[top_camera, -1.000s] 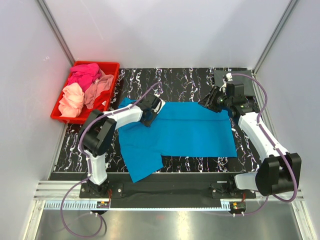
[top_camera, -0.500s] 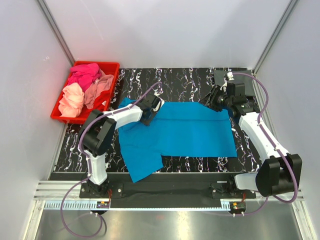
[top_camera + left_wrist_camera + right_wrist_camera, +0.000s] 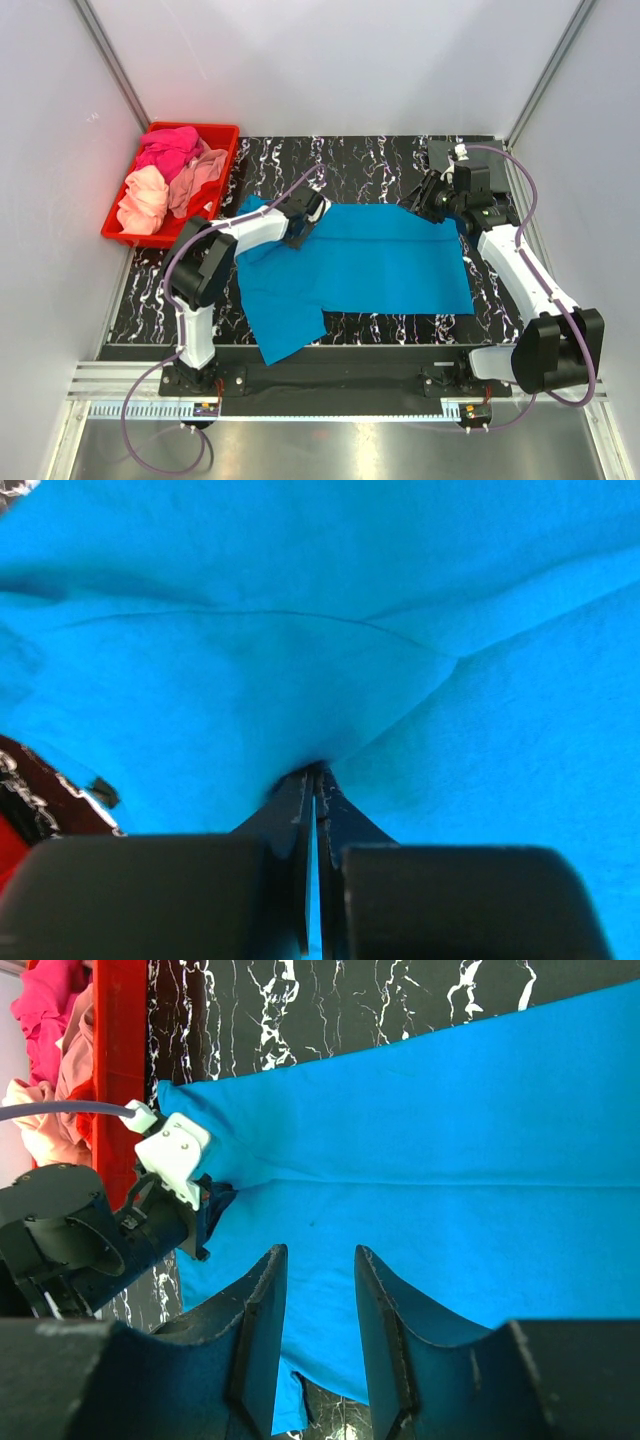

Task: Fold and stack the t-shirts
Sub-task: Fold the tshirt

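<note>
Folding is the step in hand, judged from the layout: one bright blue t-shirt [image 3: 370, 255] lies spread nearly flat across the middle of the black marbled table [image 3: 380, 160], with a flap trailing toward the near left edge. The left gripper [image 3: 303, 228] sits low on the shirt's far left part. In the left wrist view its jaws are pressed together on a small raised pleat of the blue cloth [image 3: 315, 780], with creases fanning away from the pinch, so it has hold of the shirt there. The right gripper [image 3: 425, 205] hangs over the shirt's far right edge. In the right wrist view its fingers stand partly apart [image 3: 320, 1260] with nothing between them, and the cloth lies below, apart from the pads. The next move probably calls for the right gripper to come down and pinch its own end of the far edge. Both arms could then lift together and carry that edge toward the near side without dragging the rest askew. To the far left, right beside the blue shirt, a red plastic bin [image 3: 196, 127] holds the hot pink shirt [image 3: 168, 148], the peach shirt [image 3: 145, 197] and the salmon shirt [image 3: 198, 172] in a loose heap, unfolded.
</note>
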`<state>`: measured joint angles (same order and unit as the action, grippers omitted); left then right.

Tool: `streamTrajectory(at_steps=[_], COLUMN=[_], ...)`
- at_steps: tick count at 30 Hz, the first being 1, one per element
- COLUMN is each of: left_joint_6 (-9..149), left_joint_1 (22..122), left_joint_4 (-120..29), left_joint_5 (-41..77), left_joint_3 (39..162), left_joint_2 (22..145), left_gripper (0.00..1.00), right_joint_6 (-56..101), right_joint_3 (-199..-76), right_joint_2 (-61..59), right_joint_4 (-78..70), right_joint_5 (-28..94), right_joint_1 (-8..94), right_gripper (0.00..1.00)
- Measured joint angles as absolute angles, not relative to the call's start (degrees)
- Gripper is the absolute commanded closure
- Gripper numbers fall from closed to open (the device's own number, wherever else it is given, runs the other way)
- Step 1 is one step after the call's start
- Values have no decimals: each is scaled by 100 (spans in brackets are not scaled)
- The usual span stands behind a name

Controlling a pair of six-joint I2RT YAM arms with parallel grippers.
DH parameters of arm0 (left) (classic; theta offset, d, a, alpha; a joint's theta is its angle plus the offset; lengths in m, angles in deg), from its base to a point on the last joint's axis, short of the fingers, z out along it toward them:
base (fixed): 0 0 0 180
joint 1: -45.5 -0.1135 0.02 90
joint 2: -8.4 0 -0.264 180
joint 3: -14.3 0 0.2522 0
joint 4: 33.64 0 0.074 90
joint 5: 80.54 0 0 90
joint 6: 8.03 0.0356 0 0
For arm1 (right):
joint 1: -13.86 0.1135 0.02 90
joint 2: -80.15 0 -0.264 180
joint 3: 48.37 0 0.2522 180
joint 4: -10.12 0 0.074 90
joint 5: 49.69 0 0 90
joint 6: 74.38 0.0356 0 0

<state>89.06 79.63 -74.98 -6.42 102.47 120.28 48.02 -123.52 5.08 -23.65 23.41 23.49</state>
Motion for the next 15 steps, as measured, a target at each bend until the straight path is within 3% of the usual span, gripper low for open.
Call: streamTrajectory(at_steps=[15], left_joint_6=[8574], left_joint_1=[7976], left_joint_4=[-8973], left_joint_5=[-358], left_joint_3=[11408], left_joint_2=[12021], left_gripper=[100], right_joint_6=[4891], right_joint_3=[-12347], right_joint_2=[617], right_joint_4=[-2365], right_joint_5=[2373], right_joint_1=[2349], right_gripper=[59])
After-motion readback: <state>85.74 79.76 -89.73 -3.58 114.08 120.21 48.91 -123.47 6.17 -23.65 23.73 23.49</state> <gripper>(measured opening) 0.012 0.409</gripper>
